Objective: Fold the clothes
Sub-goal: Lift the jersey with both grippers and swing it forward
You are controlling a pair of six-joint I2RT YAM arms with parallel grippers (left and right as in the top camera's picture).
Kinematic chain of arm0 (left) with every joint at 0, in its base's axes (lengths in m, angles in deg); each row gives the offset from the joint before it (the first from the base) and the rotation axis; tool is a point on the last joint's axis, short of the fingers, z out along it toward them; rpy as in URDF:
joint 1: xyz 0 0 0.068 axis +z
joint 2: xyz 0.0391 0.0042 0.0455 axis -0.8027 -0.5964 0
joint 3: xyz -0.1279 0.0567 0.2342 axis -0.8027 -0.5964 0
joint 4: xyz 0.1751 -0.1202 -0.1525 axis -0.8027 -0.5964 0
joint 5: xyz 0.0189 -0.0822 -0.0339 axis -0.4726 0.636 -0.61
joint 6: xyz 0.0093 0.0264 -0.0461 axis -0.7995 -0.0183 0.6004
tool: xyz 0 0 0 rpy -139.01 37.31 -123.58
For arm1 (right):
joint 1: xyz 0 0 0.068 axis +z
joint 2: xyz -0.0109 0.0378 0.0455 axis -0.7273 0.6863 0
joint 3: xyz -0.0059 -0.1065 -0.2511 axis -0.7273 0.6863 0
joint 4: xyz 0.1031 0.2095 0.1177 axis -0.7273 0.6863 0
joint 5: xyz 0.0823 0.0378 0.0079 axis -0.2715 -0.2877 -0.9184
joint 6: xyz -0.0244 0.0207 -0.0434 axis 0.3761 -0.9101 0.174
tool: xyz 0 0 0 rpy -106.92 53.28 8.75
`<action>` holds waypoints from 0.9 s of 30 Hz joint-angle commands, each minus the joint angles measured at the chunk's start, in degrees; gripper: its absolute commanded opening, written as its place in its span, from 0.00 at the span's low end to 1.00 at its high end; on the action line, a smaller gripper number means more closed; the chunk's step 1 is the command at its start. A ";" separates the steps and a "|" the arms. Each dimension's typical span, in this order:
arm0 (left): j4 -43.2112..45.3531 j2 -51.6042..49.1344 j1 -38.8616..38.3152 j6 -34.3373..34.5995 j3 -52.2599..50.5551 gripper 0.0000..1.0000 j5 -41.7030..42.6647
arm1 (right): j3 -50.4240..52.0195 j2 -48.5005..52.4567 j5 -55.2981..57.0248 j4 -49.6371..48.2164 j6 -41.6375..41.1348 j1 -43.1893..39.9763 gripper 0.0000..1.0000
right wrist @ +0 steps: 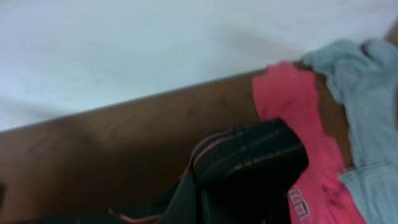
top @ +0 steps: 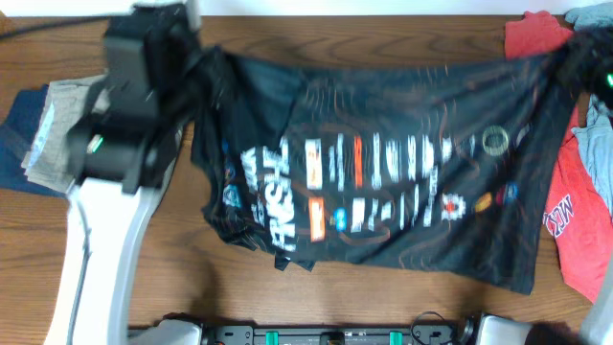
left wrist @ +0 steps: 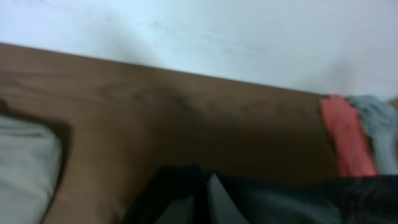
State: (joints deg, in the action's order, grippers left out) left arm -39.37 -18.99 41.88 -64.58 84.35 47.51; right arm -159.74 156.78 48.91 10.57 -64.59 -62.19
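The black jersey [top: 383,163] hangs spread wide above the middle of the tabletop [top: 364,302], stretched by its far edge between the two arms, with its white lettering and small orange logos facing up and blurred

The left pincer [top: 196,67] is at the jersey's far left corner and the right pincer [top: 586,53] at its far right corner, close to the edge of the overhead view. Both are clamped together on the cloth. In the right wrist view a bunch of black fabric with orange lines sits over the fingers and hides them

At the left end of the tabletop lies a folded pile [top: 48,125] of beige and blue cloth. At the right end a red shirt [top: 575,220] with white letters and a pale blue-grey garment [top: 599,144] lie partly under the jersey's hanging edge
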 commanded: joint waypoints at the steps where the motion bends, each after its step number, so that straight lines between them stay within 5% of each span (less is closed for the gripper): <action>1: 9.03 -4.85 1.55 -2.03 0.24 0.06 -4.92 | -0.33 3.32 -1.97 -8.68 -5.75 1.46 0.01; 5: 24.44 -7.67 4.09 -1.14 1.01 0.06 -5.81 | -0.33 4.48 -1.66 -25.38 -12.44 1.62 0.01; 9: 30.64 -7.89 5.79 0.79 7.26 0.06 -9.40 | -1.40 2.75 1.27 -38.47 -18.51 0.96 0.01; 16: 32.02 -7.82 6.47 -2.56 23.63 0.06 -8.96 | -5.11 -1.36 4.35 -38.01 -16.20 -0.44 0.01; 20: 21.35 -7.37 6.45 -2.64 25.55 0.06 -2.69 | -5.11 -2.08 7.34 -28.24 -11.63 -0.44 0.01; 27: -16.46 -10.34 6.38 -2.58 22.69 0.06 1.68 | -4.83 1.88 9.66 -3.48 -3.91 -0.20 0.01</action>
State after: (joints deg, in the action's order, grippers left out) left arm -48.76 -25.52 47.60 -66.31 109.61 48.08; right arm -165.09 155.22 54.68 2.81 -73.87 -60.73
